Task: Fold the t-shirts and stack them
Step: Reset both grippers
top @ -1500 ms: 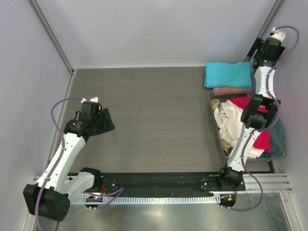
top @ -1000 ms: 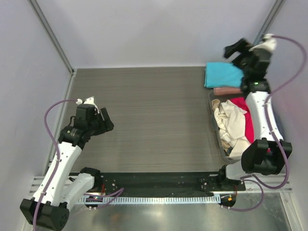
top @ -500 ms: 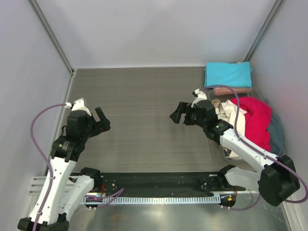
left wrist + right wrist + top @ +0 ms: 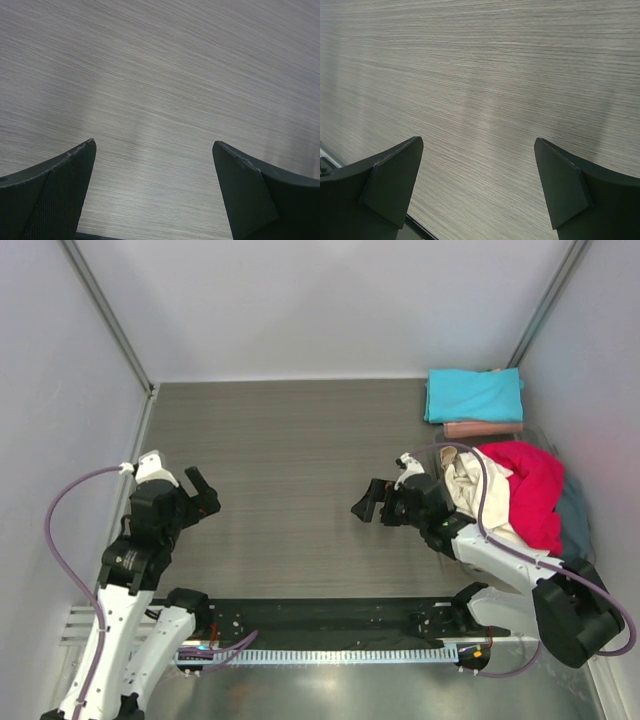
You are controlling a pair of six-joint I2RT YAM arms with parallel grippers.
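The right claw (image 4: 370,502), spread empty like the left claw (image 4: 200,496), has quit the folded turquoise cotton t-shirt (image 4: 474,395) in the far right corner of the bench (image 4: 300,430), seemingly free for another.

Grey woodgrain table (image 4: 300,460); pale walls (image 4: 320,300); metal rail (image 4: 330,653) at near edge.

The table (image 4: 300,460) in front of me is a grey board with a fine wood grain, running back to the wall. In its far right corner lies a folded salmon-pink t-shirt (image 4: 482,428). A folded turquoise t-shirt (image 4: 473,395) covers all but its near edge. Closer to me, along the right edge, sits a loose heap: a cream t-shirt (image 4: 472,495), a red t-shirt (image 4: 525,490) and a grey-blue t-shirt (image 4: 575,515) outermost.
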